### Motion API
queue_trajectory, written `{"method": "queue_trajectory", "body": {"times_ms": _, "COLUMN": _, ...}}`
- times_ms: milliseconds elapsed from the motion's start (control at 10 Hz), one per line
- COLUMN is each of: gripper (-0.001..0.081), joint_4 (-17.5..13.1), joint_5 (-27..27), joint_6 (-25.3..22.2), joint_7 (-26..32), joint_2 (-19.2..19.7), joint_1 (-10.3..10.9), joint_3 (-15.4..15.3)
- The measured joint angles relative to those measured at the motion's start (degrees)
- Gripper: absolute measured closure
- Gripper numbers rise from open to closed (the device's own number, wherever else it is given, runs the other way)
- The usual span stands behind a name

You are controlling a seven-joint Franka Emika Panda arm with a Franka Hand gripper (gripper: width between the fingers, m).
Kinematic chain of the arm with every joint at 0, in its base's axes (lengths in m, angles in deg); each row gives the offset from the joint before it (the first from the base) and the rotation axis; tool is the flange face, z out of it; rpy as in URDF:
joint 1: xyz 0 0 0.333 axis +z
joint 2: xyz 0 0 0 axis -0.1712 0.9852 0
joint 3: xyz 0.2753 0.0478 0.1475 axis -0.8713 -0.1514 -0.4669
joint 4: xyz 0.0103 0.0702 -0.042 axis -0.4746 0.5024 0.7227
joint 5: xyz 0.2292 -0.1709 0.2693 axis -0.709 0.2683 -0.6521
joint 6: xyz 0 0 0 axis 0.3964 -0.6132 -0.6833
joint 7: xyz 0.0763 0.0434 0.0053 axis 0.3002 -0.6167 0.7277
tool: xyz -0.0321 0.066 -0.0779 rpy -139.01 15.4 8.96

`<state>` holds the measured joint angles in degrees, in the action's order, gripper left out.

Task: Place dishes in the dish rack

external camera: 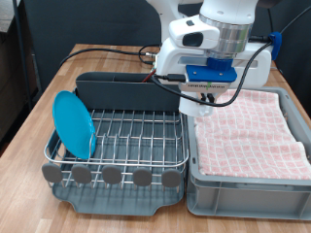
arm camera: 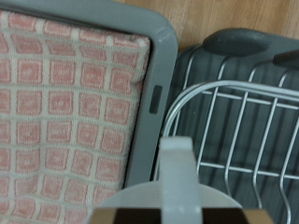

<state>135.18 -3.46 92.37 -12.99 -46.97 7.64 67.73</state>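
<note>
The dish rack (external camera: 136,136) is a silver wire rack on a dark grey tray with a tall grey cutlery compartment (external camera: 126,92) along its back. The light-blue plate (external camera: 74,124) stands on edge in the rack at the exterior view's left. My gripper (external camera: 208,100) hangs over the seam between the rack's right end and the bin. In the wrist view a white mug (arm camera: 177,177), handle pointing away, sits close under the camera between rack wires (arm camera: 243,121) and bin rim (arm camera: 154,103); it appears held. The wooden spoon is out of view.
A grey plastic bin (external camera: 243,189) lined with a pink checked cloth (external camera: 253,131) stands right of the rack, touching it. Black cables run across the wooden table behind the rack. The table's left edge lies beyond the plate.
</note>
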Motion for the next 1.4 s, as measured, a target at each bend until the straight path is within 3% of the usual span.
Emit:
{"method": "queue_trajectory", "body": {"times_ms": 700, "gripper": 0.0735, "joint_4": 0.2, "joint_5": 0.2, "joint_6": 5.9, "joint_7": 0.1, "joint_2": 1.3, "joint_1": -0.5, "joint_3": 1.4}}
{"method": "queue_trajectory", "body": {"times_ms": 1400, "gripper": 0.0735, "joint_4": -5.1, "joint_5": -1.4, "joint_6": 9.4, "joint_7": 0.4, "joint_2": 7.0, "joint_1": -1.5, "joint_3": 1.4}}
